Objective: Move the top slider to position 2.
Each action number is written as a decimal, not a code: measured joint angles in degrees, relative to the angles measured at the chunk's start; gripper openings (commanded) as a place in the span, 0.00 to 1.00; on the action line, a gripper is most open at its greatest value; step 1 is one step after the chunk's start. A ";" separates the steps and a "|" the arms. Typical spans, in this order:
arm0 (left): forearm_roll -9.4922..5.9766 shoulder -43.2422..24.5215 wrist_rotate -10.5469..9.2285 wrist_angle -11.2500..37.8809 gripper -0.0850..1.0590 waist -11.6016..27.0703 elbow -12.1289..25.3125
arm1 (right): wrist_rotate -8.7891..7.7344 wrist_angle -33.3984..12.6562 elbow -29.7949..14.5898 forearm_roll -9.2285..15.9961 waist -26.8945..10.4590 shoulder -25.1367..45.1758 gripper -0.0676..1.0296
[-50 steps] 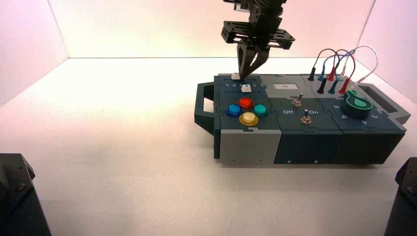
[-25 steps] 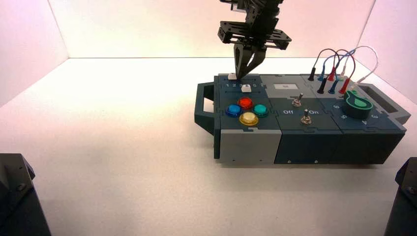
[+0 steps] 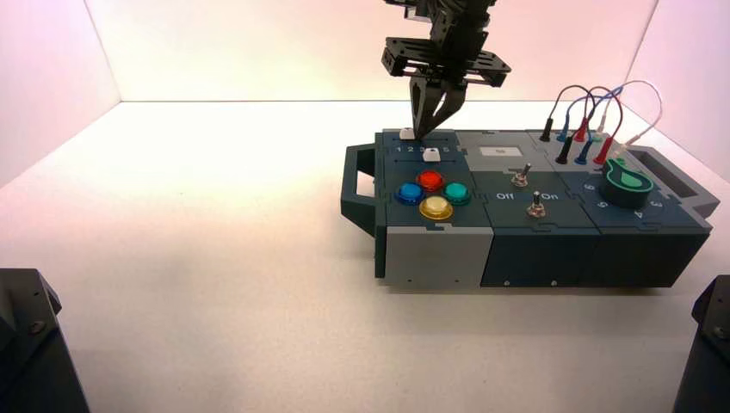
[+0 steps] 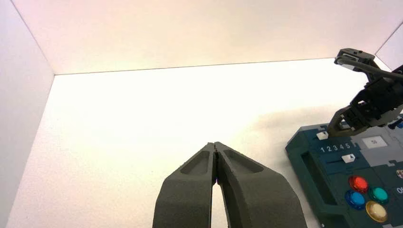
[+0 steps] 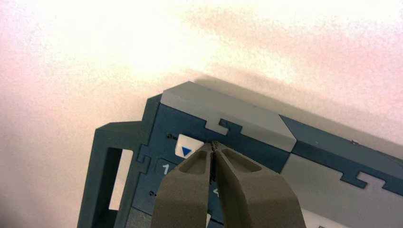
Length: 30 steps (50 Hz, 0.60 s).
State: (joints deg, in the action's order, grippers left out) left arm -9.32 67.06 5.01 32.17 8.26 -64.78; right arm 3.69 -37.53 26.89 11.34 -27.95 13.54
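"Where is the top slider?"

"Its white knob, the top slider (image 3: 407, 134), stands on the dark blue panel (image 3: 392, 165), upper centre of the high view's frame, at the far edge of the box (image 3: 437, 255). The row beneath it reads 1 to 5, and position 2 (image 4: 329, 148) is legible from the left wrist. The knob lies toward the low-numbered end; its exact setting I cannot certify, since the right wrist's own fingers mask part of the row."

"State of the right gripper (image 3: 419, 136)?"

"Fingers pressed together, tips lowered just beside the knob, on the side toward the higher numbers. Nothing is pinched between them."

"Adjoining fittings?"

"A second white slider (image 3: 431, 155) below the numerals. Then four round buttons: red (image 3: 429, 180), blue (image 3: 411, 194), green (image 3: 457, 194), yellow (image 3: 436, 207). Further right in the frame, two metal toggle switches (image 3: 535, 206), a green dial (image 3: 627, 182) and, at upper right, the plugged wires (image 3: 603, 96)."

"And the left gripper (image 4: 215, 143)?"

"Idle, well apart from the box, over the pale table (image 3: 215, 258), fingers pressed together and holding nothing."
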 measured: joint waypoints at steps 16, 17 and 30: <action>0.09 0.00 0.00 0.00 0.05 -0.09 -0.09 | 0.09 -0.35 1.85 -0.97 2.11 -1.76 0.04; 0.09 0.00 0.00 0.00 0.05 0.00 0.00 | 0.18 -0.35 1.93 -1.05 2.20 -1.85 0.04; 0.00 0.00 -0.09 0.09 0.05 -0.09 0.00 | 0.00 -1.49 4.39 -1.67 2.29 -7.21 0.04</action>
State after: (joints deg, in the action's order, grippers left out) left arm -9.32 67.06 4.92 32.26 8.17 -64.78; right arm 3.69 -39.02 31.29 9.67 -25.66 6.33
